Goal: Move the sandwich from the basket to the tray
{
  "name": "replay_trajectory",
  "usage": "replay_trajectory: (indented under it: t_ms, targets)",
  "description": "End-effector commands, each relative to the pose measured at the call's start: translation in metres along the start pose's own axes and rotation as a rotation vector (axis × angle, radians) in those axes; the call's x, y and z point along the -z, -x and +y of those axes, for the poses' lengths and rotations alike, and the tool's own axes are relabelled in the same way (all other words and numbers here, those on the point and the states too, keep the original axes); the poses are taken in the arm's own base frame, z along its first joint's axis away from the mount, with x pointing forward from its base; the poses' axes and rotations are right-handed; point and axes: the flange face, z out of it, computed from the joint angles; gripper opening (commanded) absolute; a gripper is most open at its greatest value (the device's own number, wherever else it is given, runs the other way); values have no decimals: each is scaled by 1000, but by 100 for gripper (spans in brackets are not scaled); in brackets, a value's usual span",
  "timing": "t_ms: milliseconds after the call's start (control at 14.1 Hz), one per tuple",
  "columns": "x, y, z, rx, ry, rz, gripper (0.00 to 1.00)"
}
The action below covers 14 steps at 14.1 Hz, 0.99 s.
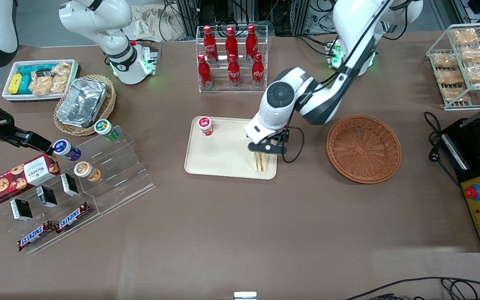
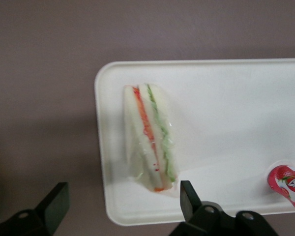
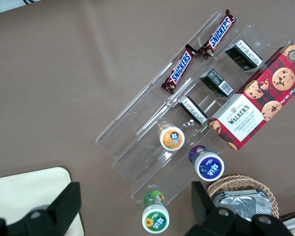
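The sandwich [image 1: 259, 162] is on the tray [image 1: 219, 158] now, at the corner nearest the front camera on the working arm's side. It's a wedge of pale bread with red, orange and green filling stripes under shiny clear wrap. The tray is smooth cream plastic, a rectangle with rounded corners and a low rim. The basket [image 1: 363, 148] sits beside the tray toward the working arm's end of the bench, round, shallow, reddish-brown wicker with a spoked weave.

The gripper [image 1: 266, 146] hangs right above the sandwich, jaws apart and not touching it. The front view hides most of the sandwich under the gripper. The wrist view gives you the whole wedge [image 2: 150, 137] lying near the tray's [image 2: 226, 98] short edge, with both black fingers [image 2: 189, 196] clear of it. It also catches the edge of a red-lidded cup [image 2: 287, 182], which the front view shows standing at the tray's farther corner.
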Motion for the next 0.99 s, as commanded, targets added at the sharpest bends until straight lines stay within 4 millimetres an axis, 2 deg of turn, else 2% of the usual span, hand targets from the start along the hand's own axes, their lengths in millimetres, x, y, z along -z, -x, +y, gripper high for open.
replay_trajectory:
  t_ms: [0, 212, 566, 850, 920]
  targets:
    - [68, 0, -33, 18, -60, 17, 100]
    - [131, -1, -86, -22, -120, -18, 99]
    - [201, -13, -196, -26, -133, -7, 99]
    - [254, -20, -260, 73, -136, -10, 100]
    - [262, -24, -282, 112, -136, -6, 100]
